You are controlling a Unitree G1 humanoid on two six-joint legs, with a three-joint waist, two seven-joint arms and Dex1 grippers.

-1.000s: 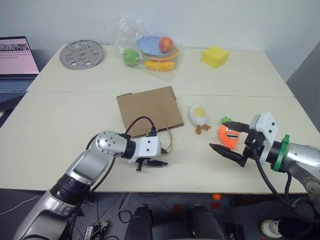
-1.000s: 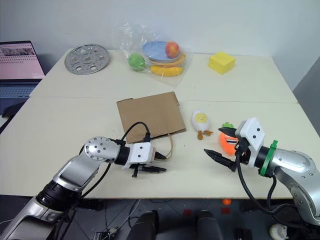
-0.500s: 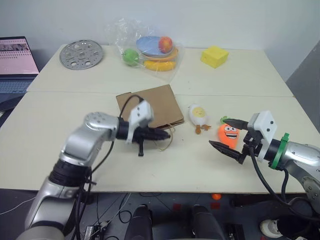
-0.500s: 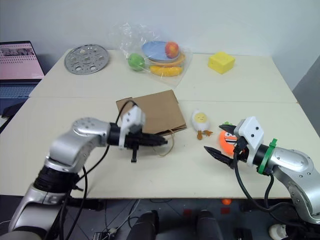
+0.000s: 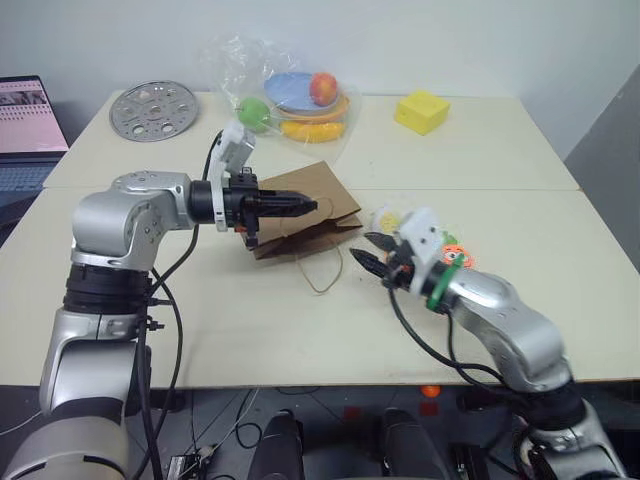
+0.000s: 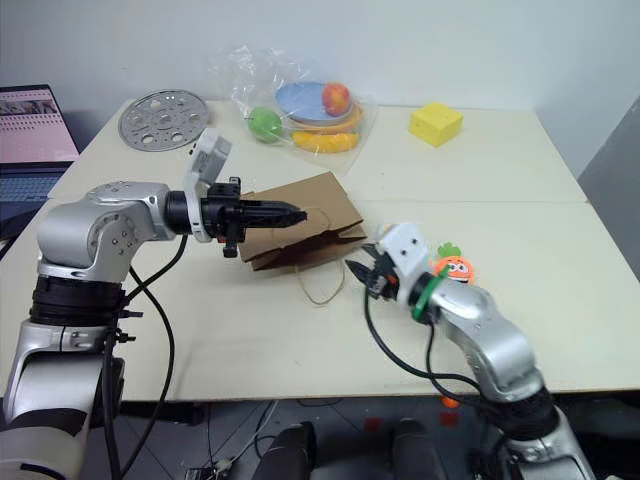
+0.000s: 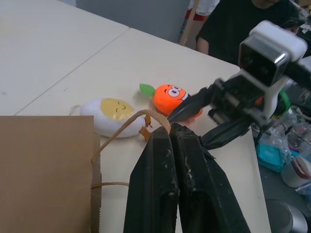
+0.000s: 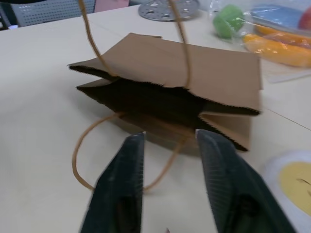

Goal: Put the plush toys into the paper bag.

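The brown paper bag (image 5: 300, 208) lies on its side on the table, its mouth (image 8: 160, 99) gaping toward my right gripper. My left gripper (image 5: 303, 205) is shut on the bag's upper loop handle (image 7: 146, 116) and holds it up off the table. The other handle (image 5: 325, 272) lies slack on the tabletop. My right gripper (image 5: 375, 255) is open with nothing between its fingers, just in front of the bag's mouth. The white-yellow egg plush (image 7: 114, 114) lies right behind that gripper. Beside the right wrist lies the orange carrot plush (image 6: 452, 268).
At the back of the table a clear plastic bag (image 5: 295, 95) holds a blue plate, an apple, a green ball and a banana. A yellow cube (image 5: 420, 110) sits at the back right, a perforated metal disc (image 5: 153, 108) at the back left, and a laptop (image 5: 30, 110) at the far left.
My left gripper shut on the handle and rose, pulling the bag's mouth open. My right gripper swung left from the carrot to the bag's mouth, and its fingers came closer together.
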